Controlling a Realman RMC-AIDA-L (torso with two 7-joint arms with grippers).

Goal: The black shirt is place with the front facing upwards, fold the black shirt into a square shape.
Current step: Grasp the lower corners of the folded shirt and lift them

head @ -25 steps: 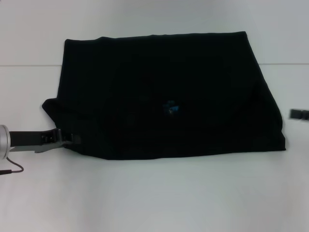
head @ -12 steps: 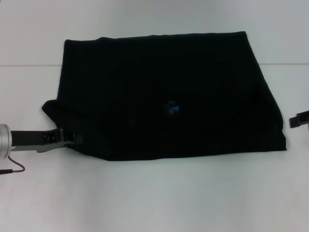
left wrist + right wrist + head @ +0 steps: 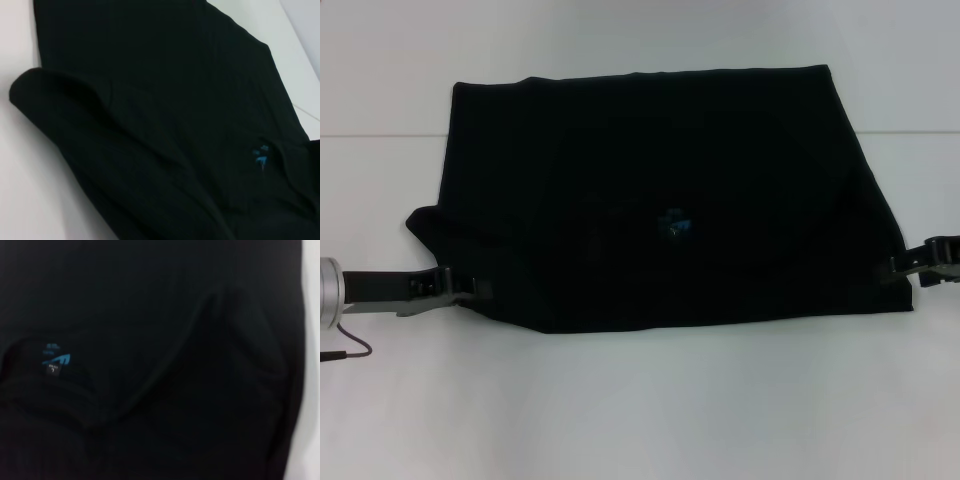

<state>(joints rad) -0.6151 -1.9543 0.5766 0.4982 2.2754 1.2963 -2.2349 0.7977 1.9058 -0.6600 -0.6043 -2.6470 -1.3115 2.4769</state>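
The black shirt (image 3: 650, 190) lies flat on the white table as a wide folded shape, with a small blue neck mark (image 3: 674, 223) near its middle. A sleeve fold bulges out at its left edge. My left gripper (image 3: 470, 289) is at the shirt's near-left corner, touching the cloth edge. At the near-right corner my right gripper (image 3: 905, 266) reaches the shirt's edge. In the left wrist view the shirt (image 3: 150, 100) fills most of the frame, neck mark (image 3: 260, 154) included. The right wrist view is likewise mostly filled by the shirt (image 3: 175, 315) and its neck mark (image 3: 56, 359).
The white table (image 3: 640, 400) runs all round the shirt, with a faint seam line across it behind the left side. A thin dark cable hangs from the left arm at the picture's left edge.
The right gripper has come in from the right edge and now meets the shirt's near-right corner. The left gripper and the shirt have stayed put.
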